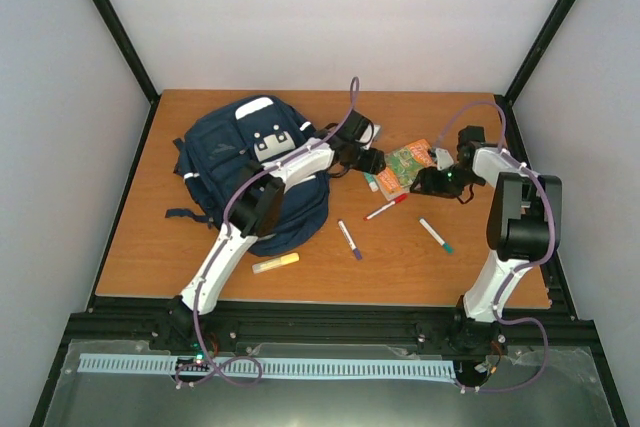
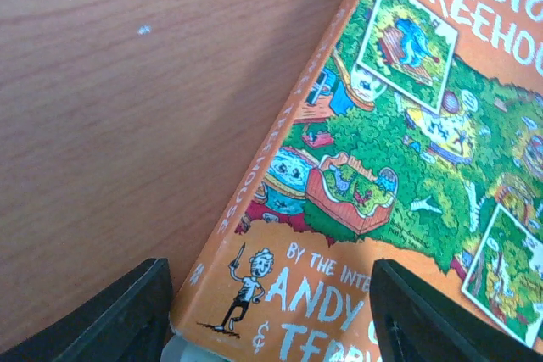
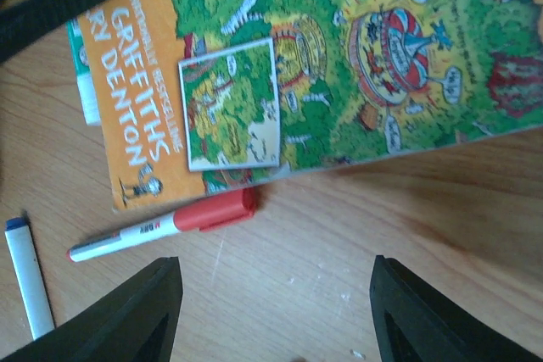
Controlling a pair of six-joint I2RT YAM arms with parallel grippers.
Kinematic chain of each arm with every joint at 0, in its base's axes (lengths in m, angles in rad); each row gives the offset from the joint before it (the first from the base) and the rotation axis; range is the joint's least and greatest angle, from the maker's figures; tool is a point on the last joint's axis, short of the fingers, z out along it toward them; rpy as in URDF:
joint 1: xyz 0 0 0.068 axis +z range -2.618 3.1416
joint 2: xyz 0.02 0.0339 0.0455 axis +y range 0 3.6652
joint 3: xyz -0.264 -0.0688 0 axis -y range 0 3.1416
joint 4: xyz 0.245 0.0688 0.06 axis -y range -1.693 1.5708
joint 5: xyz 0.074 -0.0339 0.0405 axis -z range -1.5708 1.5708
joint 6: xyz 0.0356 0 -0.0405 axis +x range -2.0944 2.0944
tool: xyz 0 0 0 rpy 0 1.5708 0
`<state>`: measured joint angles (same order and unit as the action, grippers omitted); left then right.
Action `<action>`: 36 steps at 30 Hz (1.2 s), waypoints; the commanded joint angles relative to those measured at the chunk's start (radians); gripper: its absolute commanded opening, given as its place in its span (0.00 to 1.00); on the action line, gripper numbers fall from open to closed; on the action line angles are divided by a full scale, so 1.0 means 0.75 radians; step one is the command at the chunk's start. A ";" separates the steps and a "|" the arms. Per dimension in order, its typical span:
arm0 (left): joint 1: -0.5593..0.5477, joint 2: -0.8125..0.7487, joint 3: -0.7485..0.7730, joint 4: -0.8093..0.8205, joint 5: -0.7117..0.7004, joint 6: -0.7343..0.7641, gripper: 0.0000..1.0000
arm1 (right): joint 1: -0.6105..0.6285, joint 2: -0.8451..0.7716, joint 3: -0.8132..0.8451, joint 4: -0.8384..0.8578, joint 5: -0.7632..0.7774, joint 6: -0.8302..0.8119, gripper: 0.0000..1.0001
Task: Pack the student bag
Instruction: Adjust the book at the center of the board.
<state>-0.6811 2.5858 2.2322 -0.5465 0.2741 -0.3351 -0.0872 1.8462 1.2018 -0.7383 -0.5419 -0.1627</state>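
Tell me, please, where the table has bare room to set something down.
Bare wood lies along the far edge of the table, behind the book; at the near left corner, in front of the backpack; and along the near edge, right of the yellow highlighter. It is crowded around the book, among the pens.

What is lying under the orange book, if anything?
A white and green marker sticks out from under the book at one edge in the right wrist view. How far it runs beneath is covered. Elsewhere only the table and a red and white marker show around the book.
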 commanded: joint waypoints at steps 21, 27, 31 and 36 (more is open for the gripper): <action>-0.146 -0.356 -0.617 0.239 0.145 -0.066 0.56 | 0.002 0.237 0.154 0.086 -0.008 0.000 0.53; -0.155 -0.451 -0.766 0.288 0.134 -0.064 0.56 | 0.002 0.236 0.105 0.090 -0.014 -0.010 0.47; -0.155 -0.524 -0.868 0.309 0.112 -0.055 0.55 | 0.009 0.217 0.043 0.097 -0.015 -0.029 0.43; -0.155 -0.609 -0.956 0.287 0.071 -0.039 0.55 | 0.005 0.218 0.037 0.047 -0.033 -0.052 0.42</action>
<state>-0.7902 2.1925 1.5436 -0.3233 0.3546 -0.3706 -0.0910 1.9869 1.2644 -0.6216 -0.5774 -0.1749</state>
